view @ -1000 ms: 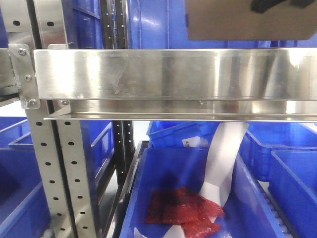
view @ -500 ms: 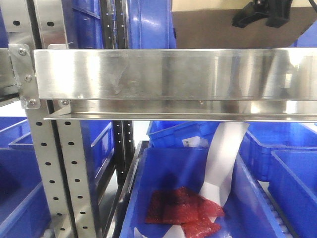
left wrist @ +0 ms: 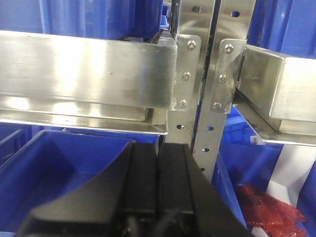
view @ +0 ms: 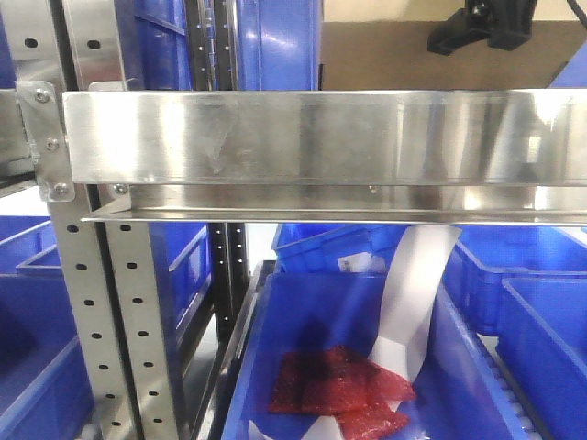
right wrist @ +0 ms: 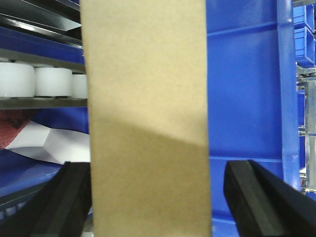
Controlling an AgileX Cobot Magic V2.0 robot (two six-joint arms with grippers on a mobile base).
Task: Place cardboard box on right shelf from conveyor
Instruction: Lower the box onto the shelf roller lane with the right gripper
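The tan cardboard box (view: 385,55) shows at the top of the front view, its lower edge hidden behind the front rail of the steel right shelf (view: 321,137). My right gripper (view: 477,27) is at the box's upper right. In the right wrist view the box (right wrist: 148,108) stands between the black fingers of the right gripper (right wrist: 155,197). The left finger is against it, and a blue gap shows between the box and the right finger (right wrist: 252,197), so the gripper is open. My left gripper (left wrist: 158,153) is shut and empty, below the shelf rails. The conveyor is out of view.
Perforated grey uprights (view: 101,321) stand at the left. Blue plastic bins (view: 348,367) fill the level below; one holds a red bag (view: 339,385) and white paper (view: 413,293). White rollers (right wrist: 37,81) and a blue bin wall (right wrist: 247,89) lie behind the box.
The box has come down and shifted left; its bottom edge, seen above the rail earlier, is now behind it. The right gripper has dropped into view with it.
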